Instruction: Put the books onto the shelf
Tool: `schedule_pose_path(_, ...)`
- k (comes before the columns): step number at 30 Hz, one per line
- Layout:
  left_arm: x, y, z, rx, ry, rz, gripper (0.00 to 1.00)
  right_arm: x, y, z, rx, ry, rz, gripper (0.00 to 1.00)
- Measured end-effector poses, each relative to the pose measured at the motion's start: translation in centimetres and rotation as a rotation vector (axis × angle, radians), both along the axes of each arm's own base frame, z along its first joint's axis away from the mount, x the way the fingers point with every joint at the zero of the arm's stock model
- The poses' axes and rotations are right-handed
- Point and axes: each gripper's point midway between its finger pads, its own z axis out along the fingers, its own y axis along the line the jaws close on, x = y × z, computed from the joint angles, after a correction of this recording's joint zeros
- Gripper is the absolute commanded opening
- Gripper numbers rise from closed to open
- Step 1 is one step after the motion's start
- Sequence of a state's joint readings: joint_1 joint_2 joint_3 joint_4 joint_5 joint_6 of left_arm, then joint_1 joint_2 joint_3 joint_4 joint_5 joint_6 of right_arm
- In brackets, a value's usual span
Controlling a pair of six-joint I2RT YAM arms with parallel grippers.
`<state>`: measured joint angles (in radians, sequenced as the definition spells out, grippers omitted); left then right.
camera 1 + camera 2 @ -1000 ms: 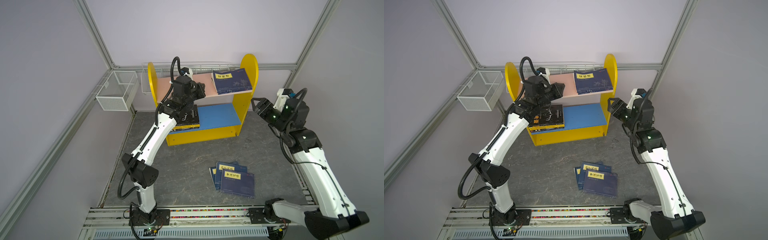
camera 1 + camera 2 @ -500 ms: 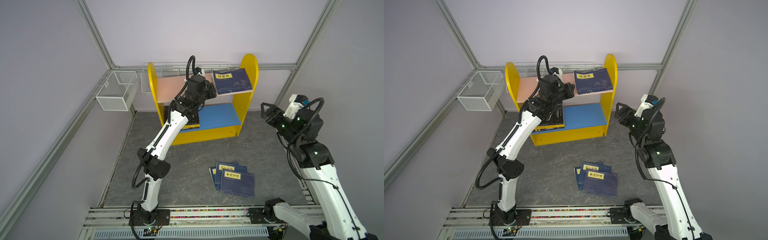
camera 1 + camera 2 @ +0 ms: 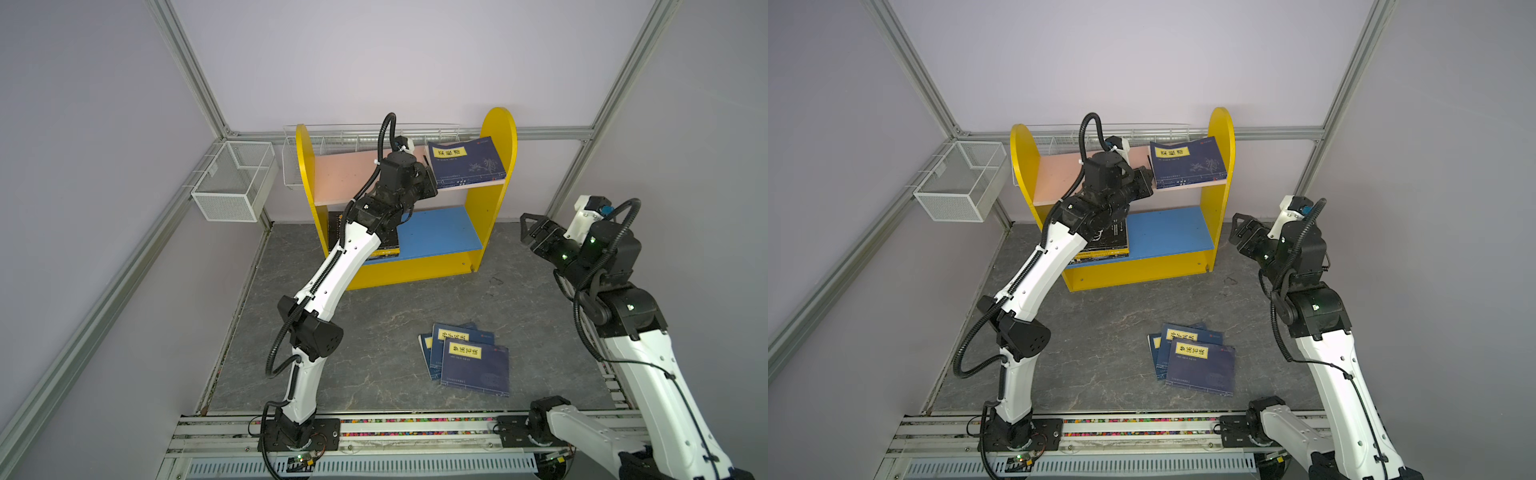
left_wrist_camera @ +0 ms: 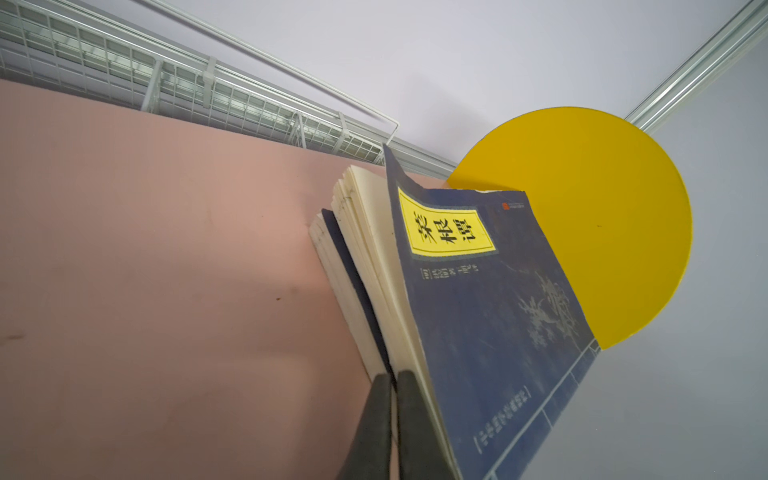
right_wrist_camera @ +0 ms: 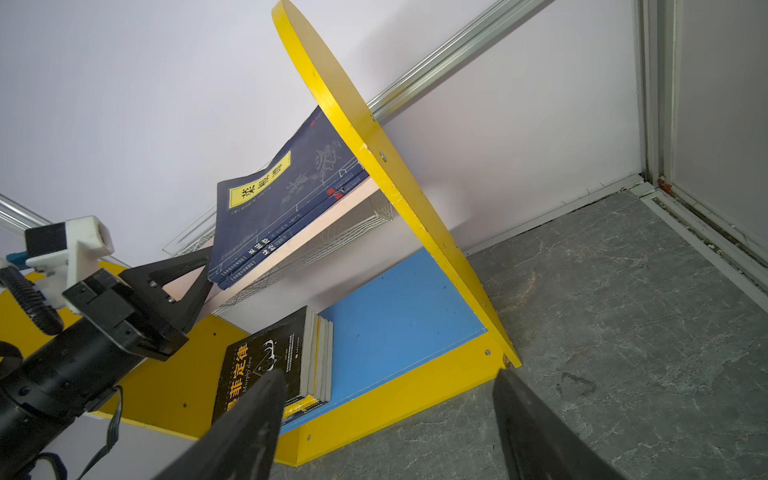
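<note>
At the back of the grey surface [image 3: 374, 324]: the shelf [image 3: 490, 199]. On its pink upper board [image 3: 340, 178], hard against the right yellow panel, a navy pair [image 3: 467, 164] of books with a yellow title label, one on the other, top cover lifted off its pages at one corner. On the blue lower board [image 3: 440, 228], at the left end, a flat stack [image 5: 270, 340] topped by a black cover with orange characters; half hidden under the left arm in both top views. Out on the surface, well apart from the shelf, three fanned navy books [image 3: 469, 359], overlapping, touched by neither arm.

Left gripper [image 4: 391, 380] up at the pink board, fingers [image 4: 409, 415] pressed almost together, tips against the near corner of the navy pair, right where the two books meet. Cannot tell of any cover pinched between them. Right gripper [image 3: 524, 227] in the air near the right panel, fingers [image 5: 249, 415] spread wide, holding nothing. White wire basket [image 3: 232, 183] on the left wall, well apart from the shelf.
</note>
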<state>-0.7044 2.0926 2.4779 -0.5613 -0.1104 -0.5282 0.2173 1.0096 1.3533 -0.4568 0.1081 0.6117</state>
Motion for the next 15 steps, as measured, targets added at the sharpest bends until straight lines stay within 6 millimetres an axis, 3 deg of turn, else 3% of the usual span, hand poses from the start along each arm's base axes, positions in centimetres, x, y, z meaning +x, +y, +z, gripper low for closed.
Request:
schedule_pose_path(4,-0.6,1.6,-0.2,0.073,-0.007,0.071,0.11,-0.6,-0.2,-1.5,-0.010,0.041,-0.002,0.81)
schedule_pose_path(7,-1.9,3.7,-0.5,0.141,-0.007,0.124,0.12,-0.9,-0.3,-3.9,-0.018,0.116,-0.009,0.81)
schedule_pose_path(11,-5.8,5.8,-0.9,0.209,-0.017,0.139,0.11,-1.7,-0.1,-9.5,-0.022,0.289,0.005,0.82)
schedule_pose_path(13,-8.7,5.2,-1.8,0.238,-0.027,0.093,0.10,-3.0,0.3,-13.6,-0.033,0.413,0.035,0.84)
schedule_pose_path(15,-12.3,3.7,-4.0,0.262,-0.019,0.001,0.10,-5.1,0.5,-18.0,-0.049,0.547,0.071,0.86)
